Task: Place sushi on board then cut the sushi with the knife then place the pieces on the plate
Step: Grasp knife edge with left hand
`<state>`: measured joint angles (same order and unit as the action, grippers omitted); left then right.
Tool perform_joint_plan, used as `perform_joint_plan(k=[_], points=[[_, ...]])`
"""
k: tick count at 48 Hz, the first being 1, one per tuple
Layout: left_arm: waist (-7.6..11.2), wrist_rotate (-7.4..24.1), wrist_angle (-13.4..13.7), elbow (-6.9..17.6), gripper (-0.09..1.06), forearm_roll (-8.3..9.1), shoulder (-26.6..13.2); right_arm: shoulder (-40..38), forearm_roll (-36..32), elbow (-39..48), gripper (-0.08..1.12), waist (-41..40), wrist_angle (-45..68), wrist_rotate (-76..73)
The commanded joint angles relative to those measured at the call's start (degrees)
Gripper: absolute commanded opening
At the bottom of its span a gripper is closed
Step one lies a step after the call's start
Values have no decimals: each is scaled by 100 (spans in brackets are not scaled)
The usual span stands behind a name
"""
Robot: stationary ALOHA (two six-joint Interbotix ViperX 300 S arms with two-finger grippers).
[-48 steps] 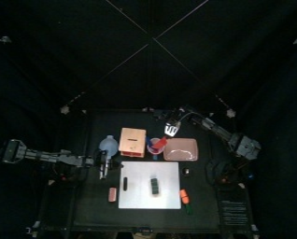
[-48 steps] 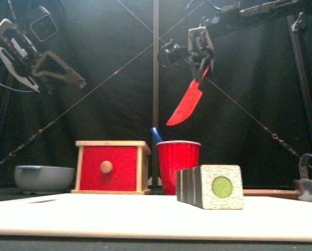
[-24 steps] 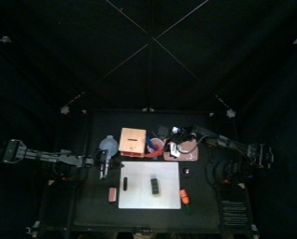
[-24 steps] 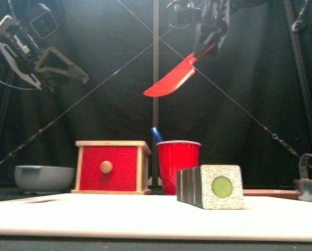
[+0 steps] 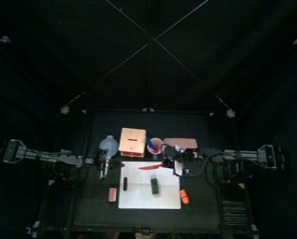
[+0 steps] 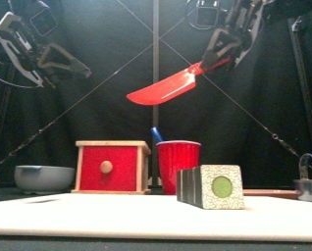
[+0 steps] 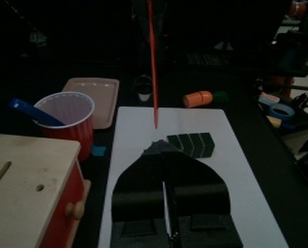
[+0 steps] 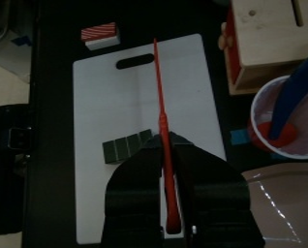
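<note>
The left arm (image 5: 45,157) reaches in from the left side, its tool (image 6: 47,61) held high with jaws together. The right arm (image 5: 245,159) stretches in level from the right, its tool (image 6: 211,61) also high, tilted down and clamped on a red knife (image 6: 166,88).

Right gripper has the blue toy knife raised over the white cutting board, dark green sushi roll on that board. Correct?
No: the right gripper holds the red toy knife, not the blue one. The front view shows the blue toy knife standing in the red cup. The dark green sushi roll does sit on the white cutting board.
</note>
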<state>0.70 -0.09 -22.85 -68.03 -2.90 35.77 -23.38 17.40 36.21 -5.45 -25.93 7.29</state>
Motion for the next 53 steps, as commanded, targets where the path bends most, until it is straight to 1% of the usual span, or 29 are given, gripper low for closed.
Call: perform_joint_plan(k=[1, 5, 11, 14, 17, 20, 23, 26, 31, 35, 41, 44, 49, 53], points=[[44, -9, -53, 149, 7, -9, 0, -193, -88, 290, 31, 316, 659, 18], [88, -9, -53, 158, 14, -9, 0, -211, -237, 545, 31, 501, 1002, 18], [211, 0, -35, 193, 29, -9, 0, -211, -316, 861, 31, 642, 1310, 18], [272, 0, 18, 237, 37, -9, -18, -211, -334, 967, 31, 686, 1441, 18], [308, 0, 97, 272, 47, -44, -79, -202, -334, 1046, 31, 721, 1608, 18], [334, 0, 229, 343, 56, -105, -167, -202, -334, 1134, 31, 721, 1846, 18], [360, 0, 413, 457, 65, -202, -281, -202, -334, 1195, 31, 712, 2021, 18], [413, 0, 650, 624, 74, -308, -431, -202, -334, 1248, 31, 712, 2153, 18], [483, 0, 1011, 888, 84, -378, -668, -193, -343, 1336, 31, 721, 2329, 18], [492, 0, 1283, 1116, 88, -378, -861, -176, -334, 1397, 31, 738, 2452, 18], [492, 18, 1600, 1441, 89, -316, -1081, -141, -308, 1503, 31, 782, 2663, 18], [492, 18, 1749, 1591, 89, -316, -1204, -123, -299, 1547, 31, 817, 2760, 18], [492, 9, 1951, 1811, 88, -325, -1512, -114, -264, 1608, 31, 870, 2944, 18], [492, 9, 2039, 1960, 88, -325, -1802, -88, -211, 1661, 31, 914, 3094, 18]])
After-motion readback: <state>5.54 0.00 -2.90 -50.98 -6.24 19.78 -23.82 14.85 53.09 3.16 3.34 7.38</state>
